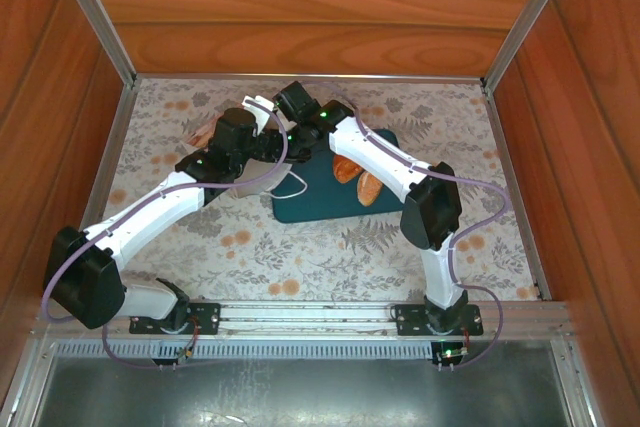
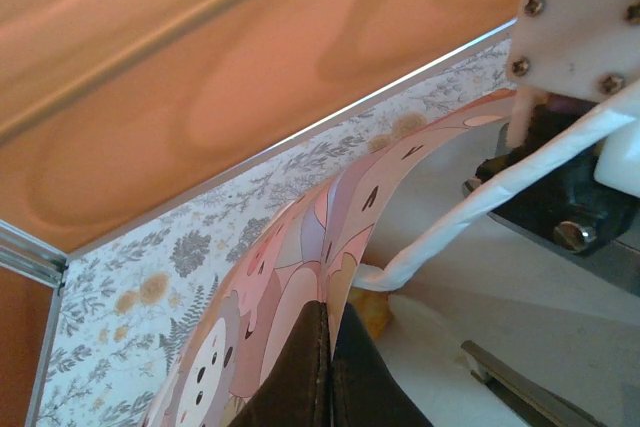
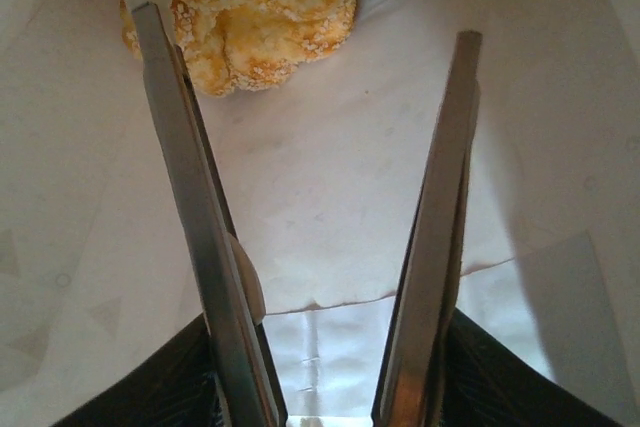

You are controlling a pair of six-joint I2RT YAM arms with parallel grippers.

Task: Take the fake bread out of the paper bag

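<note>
The paper bag (image 1: pixel 257 105) lies at the back of the table, with a pink cartoon-patterned outside (image 2: pixel 290 267) and a white inside (image 3: pixel 320 177). My left gripper (image 2: pixel 330 315) is shut on the bag's rim, holding its mouth open. Its white loop handle (image 2: pixel 500 187) hangs across the opening. My right gripper (image 3: pixel 310 35) is inside the bag, open, with its fingers (image 3: pixel 190 207) apart above the white paper. One sugary golden fake bread (image 3: pixel 250 7) lies just past the left fingertip, not held; it also shows in the left wrist view as the bread (image 2: pixel 372 313). Two more breads (image 1: pixel 358 177) lie on the tray.
A dark teal tray (image 1: pixel 315 202) sits right of the bag under my right arm (image 1: pixel 385 162). Wooden walls (image 1: pixel 300 17) close in the back and sides, near the bag. The floral tablecloth (image 1: pixel 300 257) stretches toward the arm bases.
</note>
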